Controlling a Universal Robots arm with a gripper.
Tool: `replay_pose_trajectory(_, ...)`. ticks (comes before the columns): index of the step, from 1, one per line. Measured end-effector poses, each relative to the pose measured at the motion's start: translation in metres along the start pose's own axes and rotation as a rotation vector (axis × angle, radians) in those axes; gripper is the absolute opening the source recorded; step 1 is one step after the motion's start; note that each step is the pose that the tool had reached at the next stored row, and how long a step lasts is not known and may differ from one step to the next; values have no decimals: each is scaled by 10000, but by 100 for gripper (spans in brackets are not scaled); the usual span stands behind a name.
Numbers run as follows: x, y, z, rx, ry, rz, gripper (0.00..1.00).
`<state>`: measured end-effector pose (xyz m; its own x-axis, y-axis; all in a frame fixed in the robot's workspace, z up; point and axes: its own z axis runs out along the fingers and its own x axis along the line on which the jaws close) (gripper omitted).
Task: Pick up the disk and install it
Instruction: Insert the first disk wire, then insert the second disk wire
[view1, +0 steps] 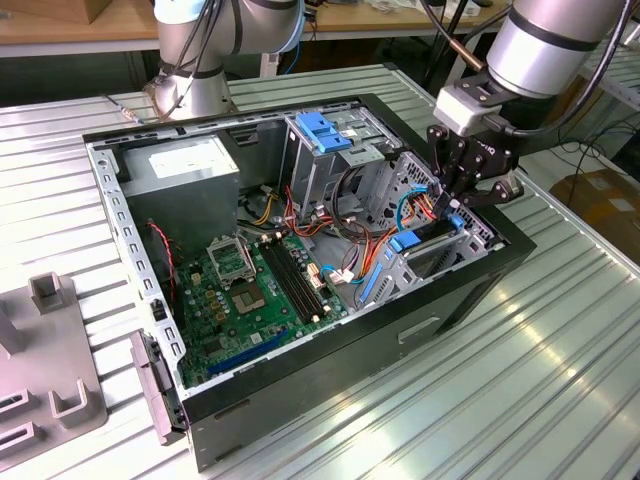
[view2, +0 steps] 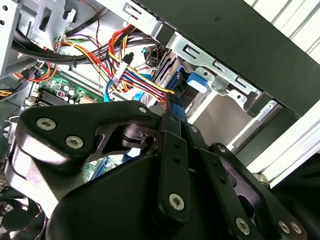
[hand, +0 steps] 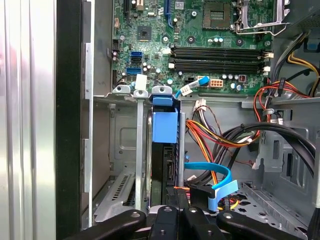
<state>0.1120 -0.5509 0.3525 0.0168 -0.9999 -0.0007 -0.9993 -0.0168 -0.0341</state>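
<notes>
The disk stands on edge in a slot of the metal drive bay, at the corner of the open computer case on the exterior view's right. In the first wrist view the disk appears as a dark narrow edge with a blue carrier tab at its far end. My gripper reaches down from above and is shut on the disk's near end. In the first wrist view the black fingers meet at the disk's edge. In the second wrist view the gripper closes beside a blue rail.
Bundled red, yellow and blue cables run right beside the bay. The motherboard lies on the case floor. A power-supply box and a cage with a blue handle stand at the back. Grey fixtures rest on the table.
</notes>
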Motion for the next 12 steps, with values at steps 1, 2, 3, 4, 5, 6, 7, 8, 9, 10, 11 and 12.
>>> replay_pose_trajectory(1,0,0,0,0,0,0,10)
replay_pose_trajectory(2,0,0,-1,0,0,0,10)
replay_pose_trajectory(3,0,0,-1,0,0,0,10)
replay_pose_trajectory(4,0,0,-2,0,0,0,10)
replay_pose_trajectory(5,0,0,-3,0,0,0,10)
replay_pose_trajectory(6,0,0,-14,0,4,0,10)
replay_pose_trajectory(7,0,-1,-22,0,3,0,10)
replay_pose_trajectory(8,0,-1,-32,-1,-1,0,10)
replay_pose_trajectory(9,0,-1,-50,-2,0,0,10)
replay_pose_trajectory(10,0,-2,-66,-6,1,0,10)
replay_pose_trajectory(11,0,-4,-90,-20,-1,0,10)
replay_pose_trajectory(12,0,-5,-111,-29,-3,0,10)
